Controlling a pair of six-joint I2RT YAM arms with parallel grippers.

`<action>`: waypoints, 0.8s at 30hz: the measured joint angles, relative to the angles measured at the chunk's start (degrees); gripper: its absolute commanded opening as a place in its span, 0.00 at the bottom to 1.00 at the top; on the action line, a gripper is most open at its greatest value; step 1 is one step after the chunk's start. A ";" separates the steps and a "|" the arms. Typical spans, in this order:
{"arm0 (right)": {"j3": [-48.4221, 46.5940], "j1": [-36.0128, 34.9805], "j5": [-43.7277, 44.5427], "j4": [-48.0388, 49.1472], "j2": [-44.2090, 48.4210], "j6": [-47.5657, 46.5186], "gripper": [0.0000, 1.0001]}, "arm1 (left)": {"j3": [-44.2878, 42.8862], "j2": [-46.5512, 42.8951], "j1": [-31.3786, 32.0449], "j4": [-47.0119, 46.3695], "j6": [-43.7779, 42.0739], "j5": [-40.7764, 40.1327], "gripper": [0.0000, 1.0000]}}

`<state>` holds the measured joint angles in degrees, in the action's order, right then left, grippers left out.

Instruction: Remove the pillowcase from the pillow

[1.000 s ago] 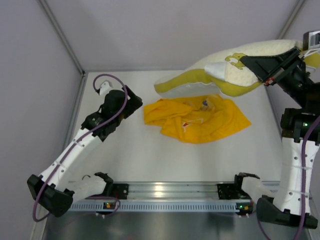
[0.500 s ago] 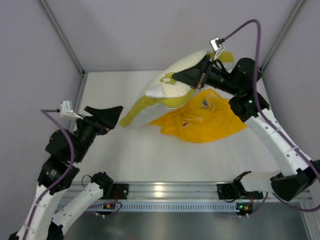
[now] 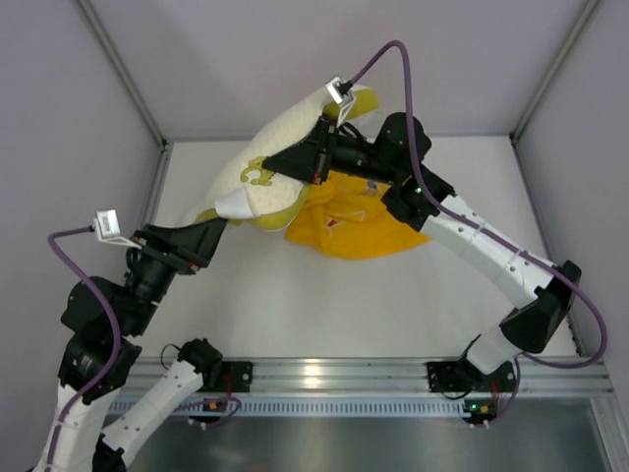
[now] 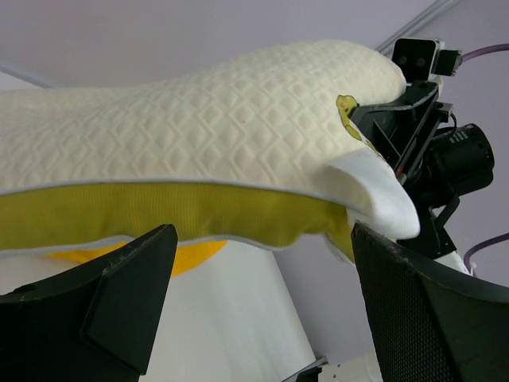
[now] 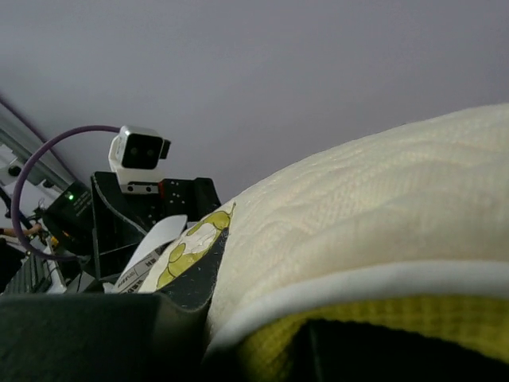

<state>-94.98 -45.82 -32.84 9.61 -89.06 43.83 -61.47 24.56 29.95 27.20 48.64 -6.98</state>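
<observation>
My right gripper (image 3: 295, 162) is shut on the pillow (image 3: 285, 138), a cream quilted cushion with an olive side band, a small yellow emblem and a white tag, and holds it in the air over the table's back left. The pillow fills the right wrist view (image 5: 374, 215) and the left wrist view (image 4: 183, 135). The pillowcase (image 3: 354, 221), bright yellow and crumpled, lies on the table under and right of the pillow. My left gripper (image 3: 218, 233) is open and empty, just below the pillow's lower corner; its fingers (image 4: 119, 294) frame the olive band.
Grey walls close in the white table (image 3: 324, 315) at back, left and right. A metal rail (image 3: 334, 379) runs along the near edge, carrying both arm bases.
My right arm swung the pillow left and lower, from far right to over the table's back left. My left arm drew back, lifted and turned its open gripper up toward the pillow.
</observation>
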 measured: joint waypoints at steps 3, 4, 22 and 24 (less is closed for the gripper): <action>-1.09 -1.97 -0.22 0.00 0.44 -1.44 0.00 | -1.31 -0.02 0.00 0.09 -0.44 0.39 0.94; -1.14 -2.12 -0.48 0.22 0.72 -1.53 0.00 | -1.75 -0.02 0.00 0.00 -0.52 0.57 0.94; 33.00 -3.08 -8.24 39.52 -23.15 20.70 0.00 | -2.54 -0.81 0.00 1.27 -0.87 1.18 0.95; 37.79 -3.61 -8.22 40.44 -22.45 21.00 0.00 | -2.51 -0.79 0.00 1.31 -0.85 1.20 0.95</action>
<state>-57.19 -49.43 -41.06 50.04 -111.50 64.84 -63.99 23.77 29.95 28.51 47.79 -5.78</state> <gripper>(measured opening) 0.121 0.951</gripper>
